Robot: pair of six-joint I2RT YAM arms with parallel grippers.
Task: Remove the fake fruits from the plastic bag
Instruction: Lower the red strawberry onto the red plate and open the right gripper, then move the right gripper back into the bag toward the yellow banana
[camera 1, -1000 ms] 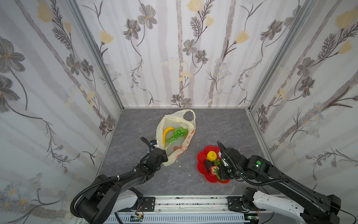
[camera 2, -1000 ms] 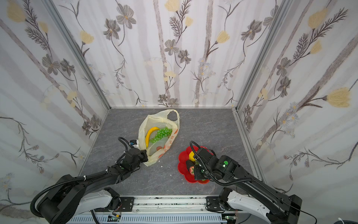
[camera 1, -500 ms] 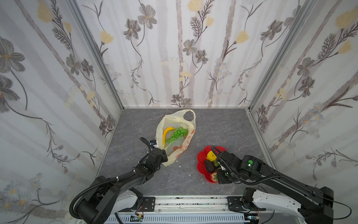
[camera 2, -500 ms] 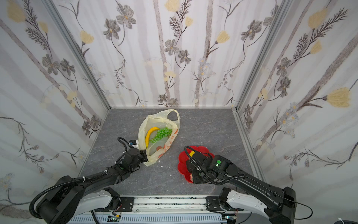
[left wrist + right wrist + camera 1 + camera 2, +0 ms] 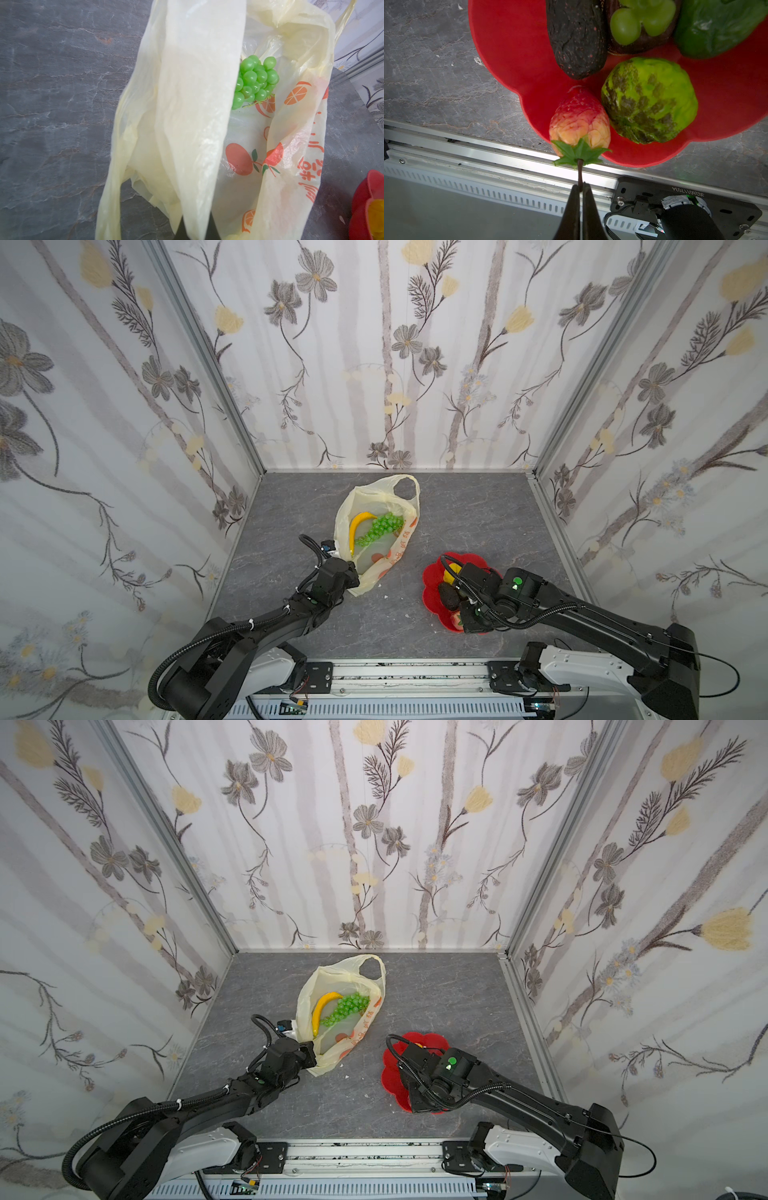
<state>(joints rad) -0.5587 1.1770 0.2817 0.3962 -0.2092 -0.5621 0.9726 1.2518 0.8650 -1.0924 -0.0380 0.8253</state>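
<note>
The plastic bag lies open on the grey floor, holding a green grape bunch and a yellow banana. My left gripper is shut on a pale fold of the plastic bag at its near end. My right gripper is shut on the thin stem of a red strawberry, which hangs over the front rim of the red plate. On the plate lie a dark avocado and a bumpy green ball.
The red flower-shaped plate also holds a yellow piece, a dark green piece and small pale green balls. The metal front rail runs just below the strawberry. Patterned walls enclose three sides.
My right arm has swung over the plate toward its front edge, with the strawberry held by the stem. The left arm and the bag have stayed put.
</note>
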